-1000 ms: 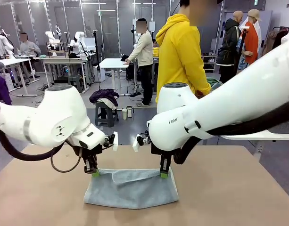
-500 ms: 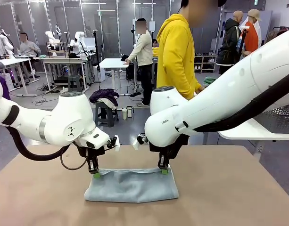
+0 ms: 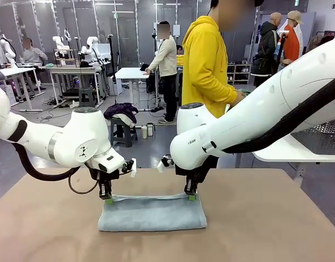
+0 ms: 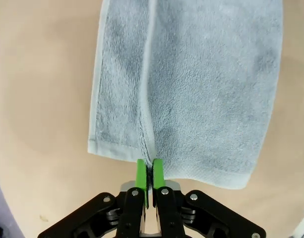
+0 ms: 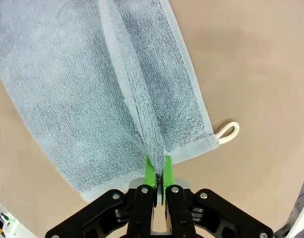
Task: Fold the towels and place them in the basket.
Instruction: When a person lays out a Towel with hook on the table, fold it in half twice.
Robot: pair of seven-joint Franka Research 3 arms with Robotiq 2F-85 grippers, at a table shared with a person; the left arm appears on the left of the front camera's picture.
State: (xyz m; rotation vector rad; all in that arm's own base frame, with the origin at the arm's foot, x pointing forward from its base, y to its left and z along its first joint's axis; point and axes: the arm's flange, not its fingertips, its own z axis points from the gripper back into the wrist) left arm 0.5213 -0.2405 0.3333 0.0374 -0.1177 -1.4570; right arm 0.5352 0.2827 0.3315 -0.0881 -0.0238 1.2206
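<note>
A pale grey-blue towel (image 3: 151, 214) lies as a folded band on the brown table (image 3: 265, 229). My left gripper (image 3: 107, 199) is shut on its far left corner and my right gripper (image 3: 191, 196) on its far right corner. In the left wrist view the green pads (image 4: 141, 174) pinch a ridge of the towel (image 4: 201, 84) at its hem. The right wrist view has my right gripper (image 5: 155, 169) pinching the same kind of ridge in the towel (image 5: 82, 89), with a small white loop tag (image 5: 227, 131) beside the corner. A dark lattice basket (image 3: 323, 136) sits on a white side table at the right, partly behind my right arm.
A person in a yellow hoodie (image 3: 211, 60) stands at the table's far side, behind my right arm. Bare tabletop lies on both sides of the towel and in front of it. Other people and tables are farther back.
Both grippers have carried the towel's held edge a little toward the far side and lower. The towel has gone from a loose, sagging sheet to a flatter, narrower band.
</note>
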